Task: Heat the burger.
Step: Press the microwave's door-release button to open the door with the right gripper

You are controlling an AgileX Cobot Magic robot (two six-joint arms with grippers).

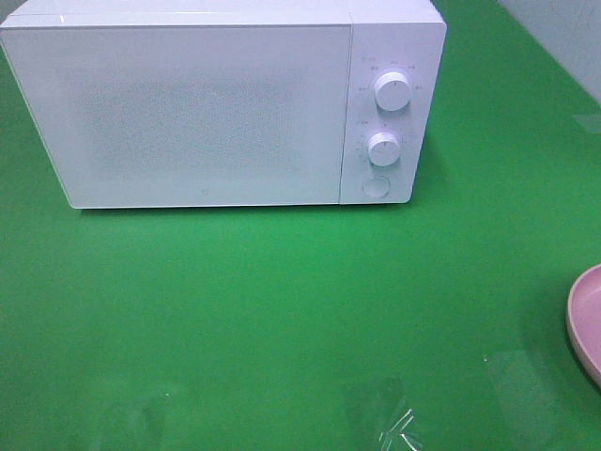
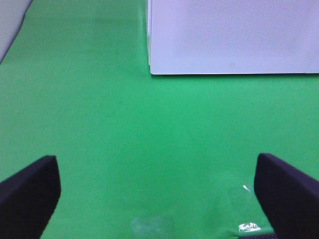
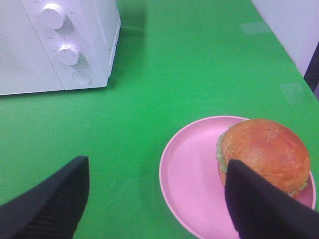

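Burger (image 3: pixel 261 154) is sitting on the pink plate (image 3: pixel 194 174), pushed toward the plate's outer side, close to the right edge of the worktop (image 1: pixel 282 310) and nearer its front-right corner than the back; the exterior high view is catching only a sliver of the plate's rim, and the burger is falling outside it. Only the glossy brown top bun and a fringe of green lettuce are showing, so the lower layers are staying hidden. It is looking light, soft and loosely stacked, likely to squash or shear apart under a hard pinch, so a gentle hold low across the sides, spanning both buns, is seeming safest; lifting by the plate's smooth rim is risking a slip. The right gripper (image 3: pixel 157 167) is hovering just beside the plate with its jaws spread wide and gripping nothing, one jaw overlapping the burger's near side in the wrist view. The left gripper (image 2: pixel 155 164) is hanging over bare green worktop with jaws even wider and empty. The white microwave (image 1: pixel 413 56) is standing toward the back-left corner, its door (image 1: pixel 141 141) shut, with two knobs (image 1: pixel 392 90) and a round button (image 1: pixel 377 186) on its right-hand panel. Tiny markings are ringing the knobs and a small mark is sitting low on the door, but none is reading clearly; no brand is showing.
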